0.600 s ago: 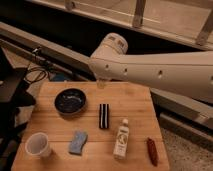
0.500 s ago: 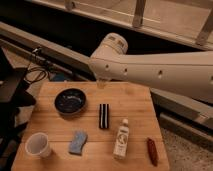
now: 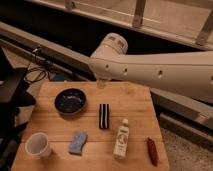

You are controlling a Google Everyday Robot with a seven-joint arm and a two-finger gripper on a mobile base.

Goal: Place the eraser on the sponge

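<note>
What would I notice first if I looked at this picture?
The big white robot arm reaches in from the right over the wooden table's far edge, its hand hanging high above that edge. On the table, the black eraser with a white stripe lies in the middle, and the light blue sponge lies apart from it, toward the front left.

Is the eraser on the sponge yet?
No. The black white-striped eraser block lies flat on the wooden table, apart from the light blue wavy sponge. The gripper hangs above the table's far edge.
</note>
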